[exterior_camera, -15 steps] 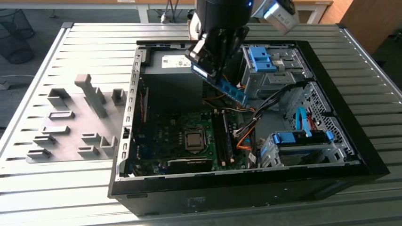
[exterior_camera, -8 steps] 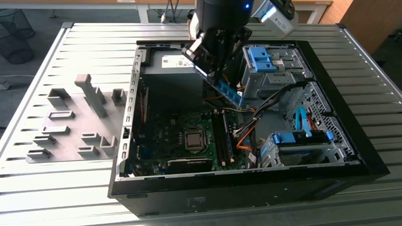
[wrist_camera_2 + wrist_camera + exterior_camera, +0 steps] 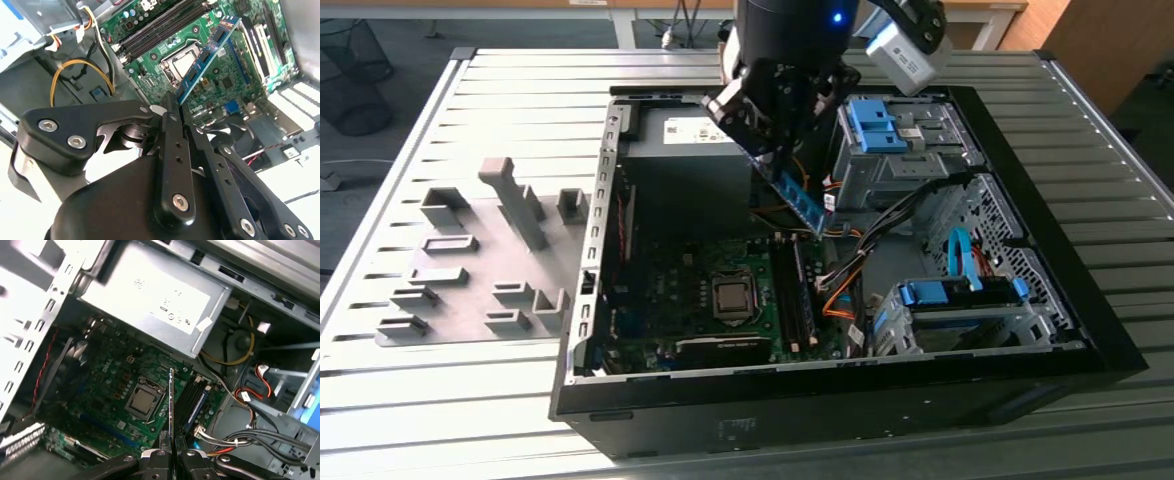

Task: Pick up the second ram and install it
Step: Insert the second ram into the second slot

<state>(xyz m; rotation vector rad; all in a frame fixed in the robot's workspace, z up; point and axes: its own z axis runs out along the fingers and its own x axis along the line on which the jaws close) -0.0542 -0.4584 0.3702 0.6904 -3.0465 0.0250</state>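
the second ram (image 3: 207, 55) is held clamped in the gripper (image 3: 172, 107), in the air above the motherboard (image 3: 680, 280); the carrying step is judged in hand, and alignment over the black slots (image 3: 790, 290) is needed.

Second ram (image 3: 803, 203): long thin blue-green board stick, dark chips in a row along its face, small white label near the far end in the second wrist view (image 3: 210, 52). Held off the motherboard, in the air above the open case, tilted, one end pinched between the gripper (image 3: 172, 107) fingers, the other end free and pointing down toward the board. In the first wrist view it shows edge-on as a thin dark line (image 3: 171, 405). Not seated in any slot.
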